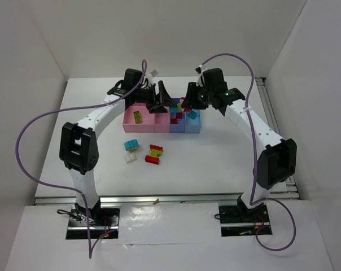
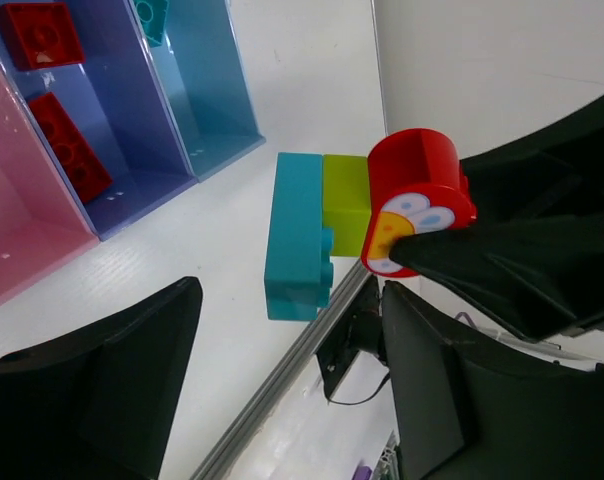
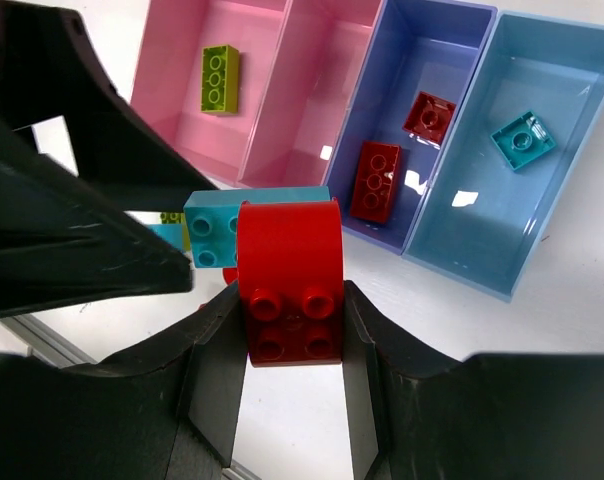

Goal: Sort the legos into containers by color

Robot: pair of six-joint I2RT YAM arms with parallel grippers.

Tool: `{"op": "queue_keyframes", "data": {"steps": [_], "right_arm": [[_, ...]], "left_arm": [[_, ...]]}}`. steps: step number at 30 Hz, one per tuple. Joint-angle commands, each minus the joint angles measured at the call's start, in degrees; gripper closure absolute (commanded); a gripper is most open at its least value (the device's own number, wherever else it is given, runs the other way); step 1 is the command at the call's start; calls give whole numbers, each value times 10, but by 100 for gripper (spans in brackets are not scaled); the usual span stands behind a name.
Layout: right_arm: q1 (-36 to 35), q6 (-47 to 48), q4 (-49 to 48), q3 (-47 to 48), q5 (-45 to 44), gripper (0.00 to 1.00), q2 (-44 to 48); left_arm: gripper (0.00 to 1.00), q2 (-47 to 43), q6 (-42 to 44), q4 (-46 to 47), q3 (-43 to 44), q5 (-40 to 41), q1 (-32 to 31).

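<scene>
The red round-topped plastic brick [image 3: 287, 255], with a lime green plastic brick stuck to its side and a teal one beyond that, is pinched tight in our right gripper [image 3: 292, 330]. Just past those fingertips sits the row of four joined open plastic bins [image 3: 302, 100], with two red bricks [image 3: 375, 180] in the dark blue bin [image 3: 452, 60]. Our left gripper [image 1: 161, 97] faces the red brick close by, fingers spread wide around nothing.

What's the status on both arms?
Right gripper shut on red brick, lime green and teal bricks attached. Left gripper open beside it. Bins close by, nothing between.
</scene>
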State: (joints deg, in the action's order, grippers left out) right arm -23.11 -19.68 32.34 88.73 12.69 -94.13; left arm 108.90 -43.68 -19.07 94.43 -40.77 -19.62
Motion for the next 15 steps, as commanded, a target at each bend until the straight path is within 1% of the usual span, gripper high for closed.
{"op": "queue_keyframes", "data": {"steps": [1,2,3,5,7,10,11,13,14,15], "right_arm": [[-5,-2,-4,18,1,80,19],[-5,-2,-4,18,1,80,19],[-5,-2,-4,18,1,80,19],[-5,-7,-4,18,1,80,19],[-5,-7,1,18,-4,80,19],[-5,-7,1,18,-4,80,19],[-5,-14,1,18,-11,80,25],[-5,-19,1,13,-18,80,30],[-5,-19,1,13,-29,80,38],[-5,-19,1,13,-29,80,43]], "left_arm": [[19,18,3,9,35,-2,-14],[21,31,3,4,43,-2,-14],[26,36,3,-4,50,-2,-14],[31,36,3,-4,50,-7,-20],[41,42,3,-4,50,-12,-25],[63,42,3,1,55,-6,-25],[76,42,3,1,55,-6,-25],[85,42,3,-12,67,7,-25],[94,49,3,-18,67,7,-25],[100,49,9,-18,75,13,-25]]}}
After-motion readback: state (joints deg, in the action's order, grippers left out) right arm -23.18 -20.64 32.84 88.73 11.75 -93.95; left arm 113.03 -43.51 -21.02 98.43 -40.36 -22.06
